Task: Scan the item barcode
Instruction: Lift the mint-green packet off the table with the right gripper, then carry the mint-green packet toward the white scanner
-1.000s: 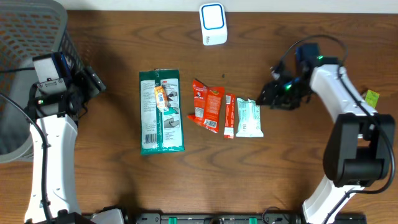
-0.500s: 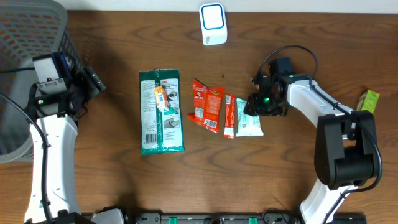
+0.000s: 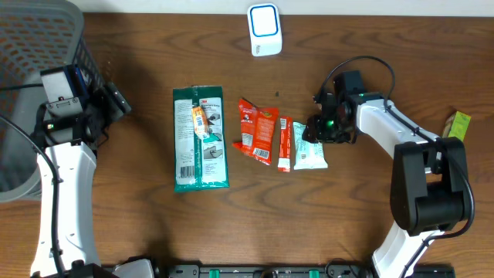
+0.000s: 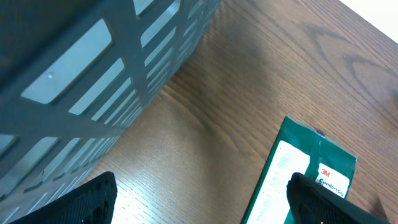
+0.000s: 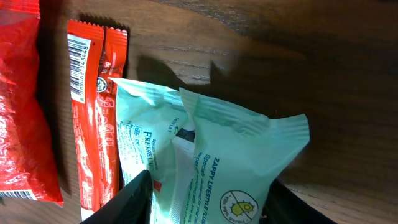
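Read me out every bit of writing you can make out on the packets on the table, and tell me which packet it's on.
"3M": green pack.
"Comfort G", cut off by the gripper finger: green pack.
"ZAPPY": mint pouch.
"FRESHE", the rest hidden: mint pouch.
Barcode digits on the red stick: too small to read for sure.
Print on the red pouch: too small.

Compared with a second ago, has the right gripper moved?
Yes. Seen from overhead, the right gripper has shifted left, toward the mint packet, and now sits at the upper right edge of the mint packet.
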### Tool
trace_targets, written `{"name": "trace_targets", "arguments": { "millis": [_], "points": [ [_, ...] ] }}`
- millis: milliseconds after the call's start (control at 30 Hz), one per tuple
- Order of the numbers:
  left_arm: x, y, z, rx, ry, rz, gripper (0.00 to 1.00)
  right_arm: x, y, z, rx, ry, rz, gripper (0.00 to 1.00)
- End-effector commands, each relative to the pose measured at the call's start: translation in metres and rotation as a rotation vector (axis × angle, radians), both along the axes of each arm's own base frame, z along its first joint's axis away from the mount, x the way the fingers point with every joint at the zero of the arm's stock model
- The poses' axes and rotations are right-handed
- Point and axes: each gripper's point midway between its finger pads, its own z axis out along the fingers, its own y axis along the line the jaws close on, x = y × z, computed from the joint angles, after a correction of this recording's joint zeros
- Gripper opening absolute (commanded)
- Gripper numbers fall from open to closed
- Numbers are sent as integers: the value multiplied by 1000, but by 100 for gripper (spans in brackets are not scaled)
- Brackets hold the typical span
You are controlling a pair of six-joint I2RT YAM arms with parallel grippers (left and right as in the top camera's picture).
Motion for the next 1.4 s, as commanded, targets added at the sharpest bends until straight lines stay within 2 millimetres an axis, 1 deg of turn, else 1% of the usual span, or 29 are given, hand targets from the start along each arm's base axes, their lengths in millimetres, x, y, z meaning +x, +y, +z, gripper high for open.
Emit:
{"name": "trace_targets", "arguments": {
  "millis": [0,167,267,567,600,633,667,700,833,900,933,967,1033,1200,1267,1367],
  "points": [
    [0,6,12,16,-28,24,88,-7,-4,-9,-42,23,-6,49],
    [0,6,12,16,-28,24,88,-7,-4,-9,-42,24,-5,49],
    [0,6,12,16,-28,23,88,-10,-4,-9,-44,34,-4,47],
    [0,6,12,16,-28,23,88,-26,-7,-11,-56,104,-4,47],
    [0,6,12,16,-28,24,88,-27,-8,-11,-56,109,-9,45],
    [0,6,12,16,-28,24,88,-28,-8,-11,-57,112,-10,37],
    [0,6,12,16,-28,23,88,-28,-8,-11,-57,113,-10,21],
    [0,6,12,16,-28,23,88,-28,-8,-11,-56,112,-10,1],
    [0,6,12,16,-28,24,88,-26,-3,-9,-27,107,-7,1],
    [0,6,12,16,-28,24,88,-23,2,0,21,90,11,1],
    [0,6,12,16,-28,24,88,-17,6,14,67,56,29,1],
    [0,6,12,16,-28,24,88,-14,8,21,84,37,28,1],
    [0,6,12,16,-28,23,88,-7,6,38,96,-13,25,1],
    [0,6,12,16,-28,23,88,6,10,79,116,-184,90,1],
    [0,6,12,16,-28,24,88,8,14,93,142,-224,101,1],
    [0,6,12,16,-28,24,88,13,25,114,218,-289,125,1]
  ]
}}
